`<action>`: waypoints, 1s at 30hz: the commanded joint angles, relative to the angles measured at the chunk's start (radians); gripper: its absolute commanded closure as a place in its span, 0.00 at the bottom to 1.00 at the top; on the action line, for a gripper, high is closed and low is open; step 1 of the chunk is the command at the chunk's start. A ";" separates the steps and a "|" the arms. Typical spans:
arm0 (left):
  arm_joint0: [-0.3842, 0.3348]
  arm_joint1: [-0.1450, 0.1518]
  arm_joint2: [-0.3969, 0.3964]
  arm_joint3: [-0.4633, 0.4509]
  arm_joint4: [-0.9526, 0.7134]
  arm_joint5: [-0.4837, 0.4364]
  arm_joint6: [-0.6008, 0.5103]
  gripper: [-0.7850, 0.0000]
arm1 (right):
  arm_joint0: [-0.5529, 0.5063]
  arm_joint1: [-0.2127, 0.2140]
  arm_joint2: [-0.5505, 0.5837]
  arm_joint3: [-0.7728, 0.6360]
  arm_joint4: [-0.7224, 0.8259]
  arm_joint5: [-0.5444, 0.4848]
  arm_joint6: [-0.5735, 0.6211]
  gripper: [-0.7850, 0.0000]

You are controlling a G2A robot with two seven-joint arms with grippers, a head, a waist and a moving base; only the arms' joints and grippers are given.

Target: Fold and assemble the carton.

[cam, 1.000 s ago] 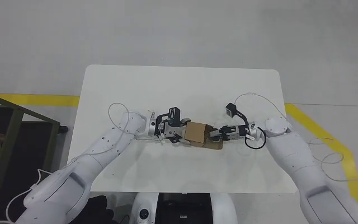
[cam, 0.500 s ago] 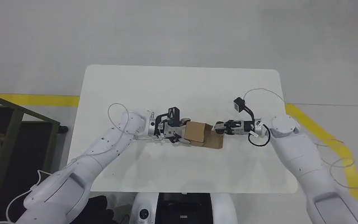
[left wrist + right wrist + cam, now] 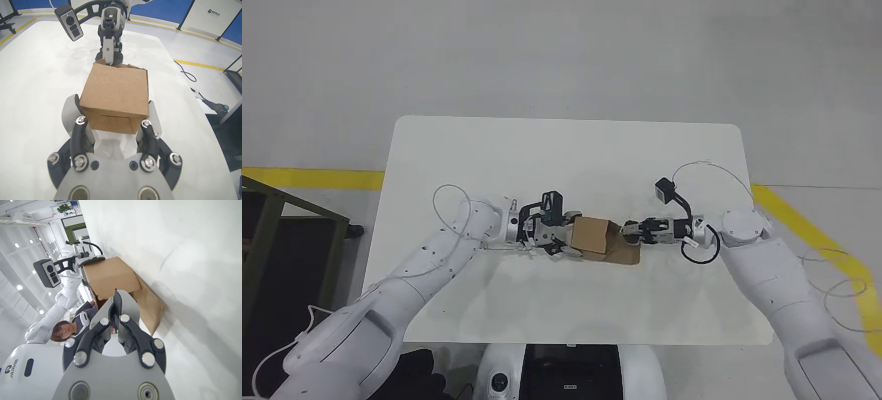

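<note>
**Left claw** (image 3: 560, 238): clamped on the left end of the carton (image 3: 590, 236), one finger against each side wall. In the left wrist view that end looks closed up. This arm has not shifted over the last second.

**Carton:** lies on its side on the bench (image 3: 492, 150), between your two claws. It is squared up, and it has not slid.

**Loose flap** (image 3: 626, 254): at the carton's right, open end, splayed flat on the bench. The other edges of that mouth look ragged and are not folded in.

**Right claw** (image 3: 630, 232): at the carton's open end, fingers pinched narrow, tips against the mouth's upper edge. You cannot tell whether they nip a flap edge or only press on it.

**Change:** a second ago this claw sat low at the mouth, over the flat flap. Half a second ago it had lifted and backed off to the carton's right. Now it is back at the edge.

**Reading:** this looks like a re-approach, not a finished fold. The right end is likely all that is left. Expect the push to run toward the left claw, so that grip has to hold.
</note>
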 commanded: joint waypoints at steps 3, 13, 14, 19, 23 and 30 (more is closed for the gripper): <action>0.005 -0.001 -0.001 -0.005 -0.001 0.001 -0.002 0.35 | 0.008 0.002 0.002 -0.002 -0.042 0.001 -0.037 1.00; 0.001 -0.003 -0.004 -0.007 0.001 -0.004 -0.010 0.35 | 0.001 -0.024 -0.049 -0.014 -0.022 0.003 -0.034 1.00; 0.000 -0.004 -0.004 -0.006 0.000 -0.004 -0.010 0.35 | -0.001 -0.027 -0.054 -0.014 -0.020 0.004 -0.037 1.00; -0.001 -0.006 -0.003 -0.005 0.001 -0.004 -0.014 0.34 | -0.005 -0.039 -0.064 -0.015 0.011 -0.005 -0.041 1.00; -0.001 -0.008 -0.002 -0.002 -0.001 -0.007 -0.015 0.35 | -0.002 -0.049 -0.073 -0.004 0.031 -0.008 -0.051 1.00; 0.001 -0.011 -0.005 0.000 -0.005 -0.002 -0.014 0.35 | 0.013 -0.075 -0.105 0.025 0.060 -0.012 -0.049 1.00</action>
